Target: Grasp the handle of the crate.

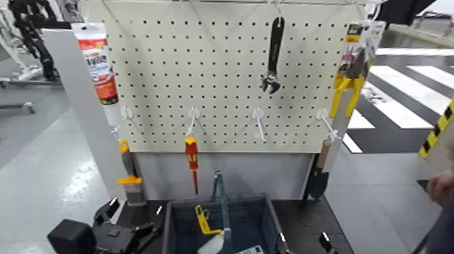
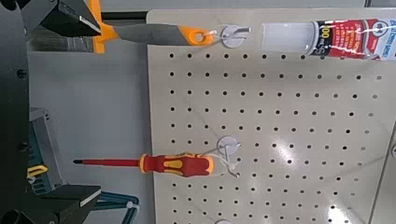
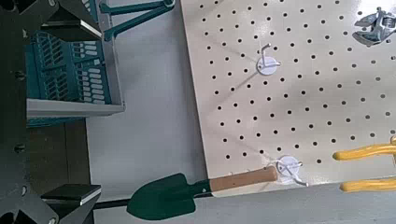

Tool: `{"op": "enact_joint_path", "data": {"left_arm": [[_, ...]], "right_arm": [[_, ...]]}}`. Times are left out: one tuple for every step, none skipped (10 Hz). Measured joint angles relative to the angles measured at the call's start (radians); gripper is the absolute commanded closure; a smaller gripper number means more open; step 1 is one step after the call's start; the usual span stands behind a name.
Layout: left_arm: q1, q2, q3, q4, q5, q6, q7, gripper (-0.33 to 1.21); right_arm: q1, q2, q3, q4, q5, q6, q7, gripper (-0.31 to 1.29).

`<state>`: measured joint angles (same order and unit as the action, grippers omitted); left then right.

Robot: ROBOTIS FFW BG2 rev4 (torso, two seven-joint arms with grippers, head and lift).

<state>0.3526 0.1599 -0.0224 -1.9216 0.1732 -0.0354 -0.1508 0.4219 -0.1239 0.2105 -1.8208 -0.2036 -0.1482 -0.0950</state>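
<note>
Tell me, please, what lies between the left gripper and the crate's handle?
In the head view, the crate's left wall and a white bottle with a yellow top separate the left gripper from the handle.

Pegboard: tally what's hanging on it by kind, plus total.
Red-white sealant tube: 1
Orange-handled brush: 1
Red-yellow screwdriver: 1
Black adjustable wrench: 1
Yellow-handled tool: 1
Wooden-handled dark green trowel: 1
Total: 6

blue-grey slatted crate [image 1: 260,226] – thin handle [image 1: 220,199] arching upright across its middle
</note>
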Motion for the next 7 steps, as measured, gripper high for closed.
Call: {"op": "enact_joint_path", "data": {"left_arm": [[-0.002, 0.002, -0.006, 0.001, -0.009, -0.003, 0.004, 0.11], [-0.003, 0.003, -0.008, 0.002, -0.014, -0.01, 0.004, 0.11], [-0.004, 0.003, -0.006, 0.005, -0.012, -0.027, 0.003, 0.11], [-0.004, 0.002, -0.006, 0.012, -0.007, -0.043, 0.002, 0.11], [-0.005, 0.001, -0.007, 0.019, -0.001, -0.051, 0.002, 0.1], [-0.007, -0.001, -0.01, 0.025, 0.015, -0.049, 0.002, 0.1], [-0.011, -0.001, -0.013, 0.028, 0.042, -0.033, 0.003, 0.1]], "right_arm": [[0.001, 0.001, -0.002, 0.0, 0.0, 0.0, 0.0, 0.15], [0.001, 0.001, -0.003, 0.0, 0.0, -0.002, -0.001, 0.15], [0.002, 0.002, -0.003, 0.0, 0.0, -0.004, -0.002, 0.15], [0.002, 0.002, -0.003, 0.0, 0.001, -0.005, -0.002, 0.15], [0.002, 0.002, -0.003, 0.0, 0.001, -0.004, -0.002, 0.15], [0.002, 0.003, -0.003, 0.0, 0.001, -0.003, -0.002, 0.15], [0.002, 0.003, -0.003, 0.0, 0.001, -0.002, -0.002, 0.15]]}}
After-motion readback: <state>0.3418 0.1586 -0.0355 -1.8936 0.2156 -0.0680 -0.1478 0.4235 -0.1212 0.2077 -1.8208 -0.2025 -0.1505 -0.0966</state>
